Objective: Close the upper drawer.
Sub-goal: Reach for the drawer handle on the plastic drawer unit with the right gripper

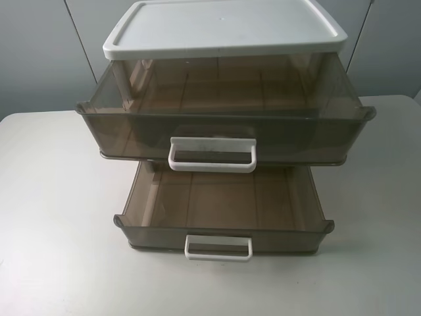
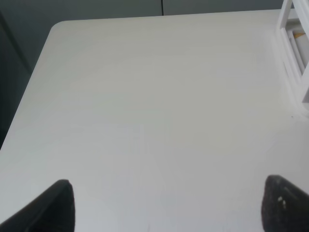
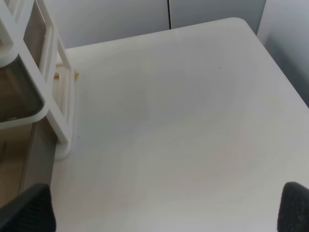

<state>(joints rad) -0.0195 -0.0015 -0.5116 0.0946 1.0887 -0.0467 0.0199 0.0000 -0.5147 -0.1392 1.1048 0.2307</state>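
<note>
The left claw (image 2: 166,208) and the right claw (image 3: 166,208) both gape wide, holding nothing, each over bare desk (image 1: 52,230) that runs clear to its edge on the claw's outer side. Between them stands one white cabinet (image 1: 223,29) with two drawers pulled out. The upper drawer (image 1: 131,131), with its white handle (image 1: 212,155), juts over the lower drawer (image 1: 223,197), which sticks out further.
</note>
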